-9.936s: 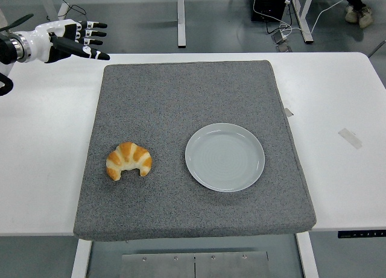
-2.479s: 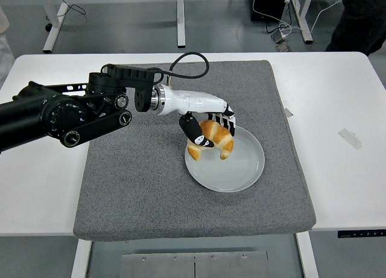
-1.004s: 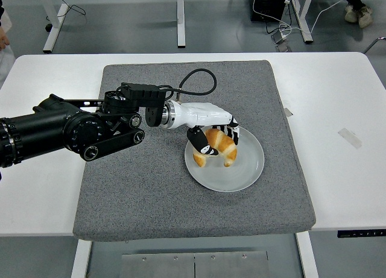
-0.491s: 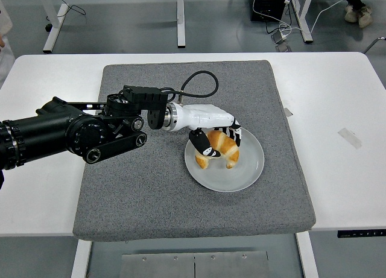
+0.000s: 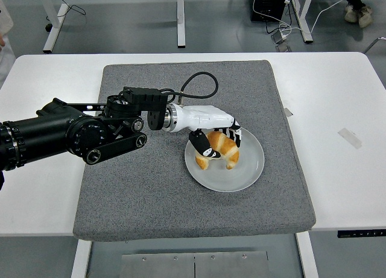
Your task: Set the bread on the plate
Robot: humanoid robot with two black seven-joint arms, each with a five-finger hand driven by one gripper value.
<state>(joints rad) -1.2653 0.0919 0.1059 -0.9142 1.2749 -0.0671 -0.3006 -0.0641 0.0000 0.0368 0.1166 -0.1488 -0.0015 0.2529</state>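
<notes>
we see the left arm (image 5: 72, 133) reach in from the left edge across the grey mat (image 5: 151, 187), its black links giving way to a white wrist section with a black cable looped above it. our left hand (image 5: 214, 136) sits over the left part of the plate (image 5: 250, 169), its fingers curled around the bread (image 5: 220, 150), a golden croissant. the thumb presses on the croissant's left side and the other fingers wrap over its far edge, so the hand is closed on it and holding it. the bread is over the plate's left half, and its near ends seem to touch the plate's surface, though we cannot tell for certain whether its weight rests there.

the plate is pale grey and round, lying on the right half of the mat, nearer the near edge than the far one. the mat covers the middle of the white counter (image 5: 338, 97). a strip of tape (image 5: 350, 138) lies on the counter to the right of the mat, and a smaller piece (image 5: 289, 112) sits just beside the mat's right edge.
</notes>
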